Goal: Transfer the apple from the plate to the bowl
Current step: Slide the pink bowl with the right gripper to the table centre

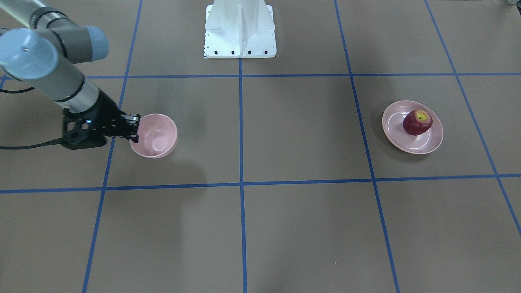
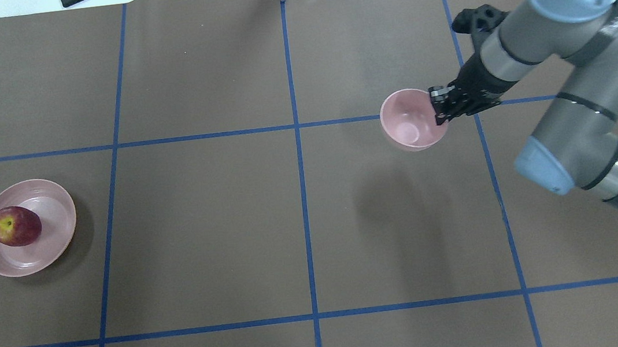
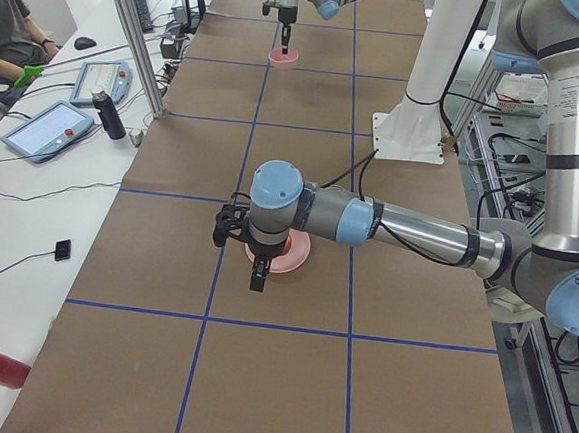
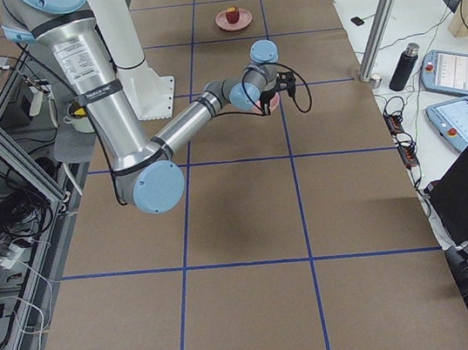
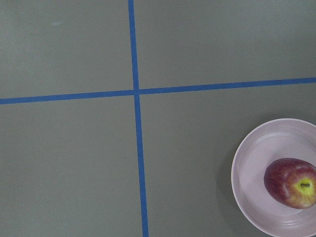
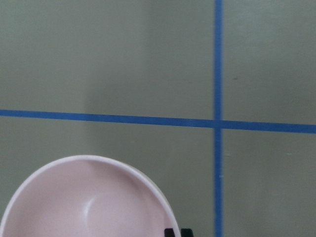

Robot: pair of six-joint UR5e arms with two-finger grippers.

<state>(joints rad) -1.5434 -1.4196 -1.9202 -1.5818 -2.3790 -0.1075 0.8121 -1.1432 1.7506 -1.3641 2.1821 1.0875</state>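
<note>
The dark-red apple [image 2: 15, 226] lies on the wide pink plate [image 2: 54, 237] at the table's left end; both also show in the front view, apple [image 1: 417, 122] on plate [image 1: 392, 132], and low right in the left wrist view, apple [image 5: 291, 182]. My right gripper [image 2: 439, 112] is shut on the rim of the small pink bowl [image 2: 408, 124] on the right side. The bowl is tilted and seems a little above the table. The left gripper [image 3: 256, 280] shows only in the exterior left view, hanging high near the plate; I cannot tell whether it is open.
The white robot base [image 1: 240, 32] stands at the table's middle edge. Blue tape lines [image 2: 303, 197] divide the brown table into squares. A side bench holds tablets [image 3: 51, 130] and a dark bottle [image 3: 109, 114], with an operator [image 3: 9, 24] beside it.
</note>
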